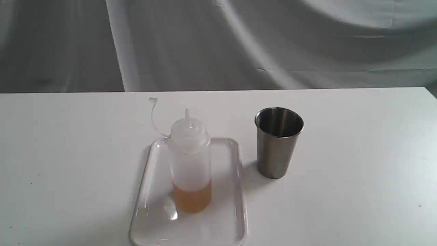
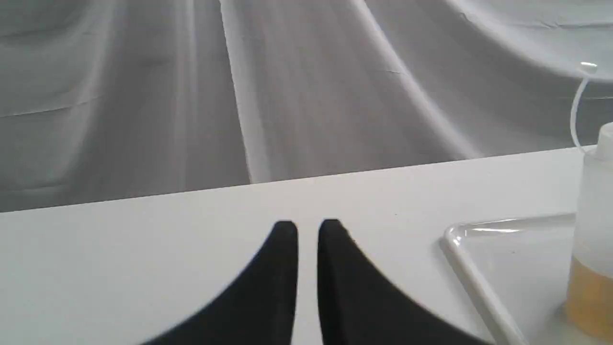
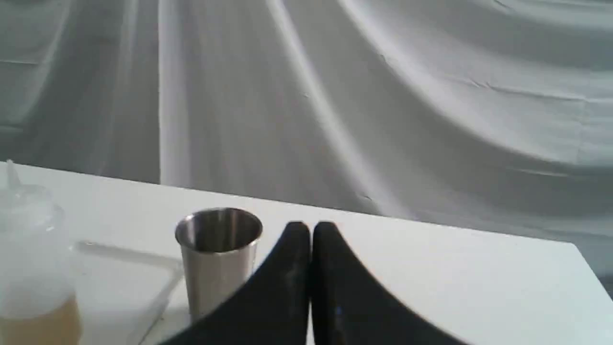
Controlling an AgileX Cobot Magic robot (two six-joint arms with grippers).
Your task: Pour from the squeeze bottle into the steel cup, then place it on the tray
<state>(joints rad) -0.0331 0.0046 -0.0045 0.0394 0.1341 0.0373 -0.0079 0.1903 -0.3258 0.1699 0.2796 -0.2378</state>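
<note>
The squeeze bottle (image 1: pixel 190 164) stands upright on the tray (image 1: pixel 150 205), amber liquid in its lower part, cap strap curling up to the left. The steel cup (image 1: pixel 278 141) stands upright on the table just right of the tray. Neither gripper shows in the exterior view. In the left wrist view my left gripper (image 2: pixel 308 227) has its black fingers nearly together with a thin gap and nothing between them; the tray (image 2: pixel 471 275) and bottle (image 2: pixel 594 249) lie off to its side. In the right wrist view my right gripper (image 3: pixel 311 227) is shut and empty, beside the cup (image 3: pixel 218 258).
A white table (image 1: pixel 358 171) carries everything; its far edge meets a draped grey cloth backdrop (image 1: pixel 218 44). The table's right corner (image 3: pixel 574 247) shows in the right wrist view.
</note>
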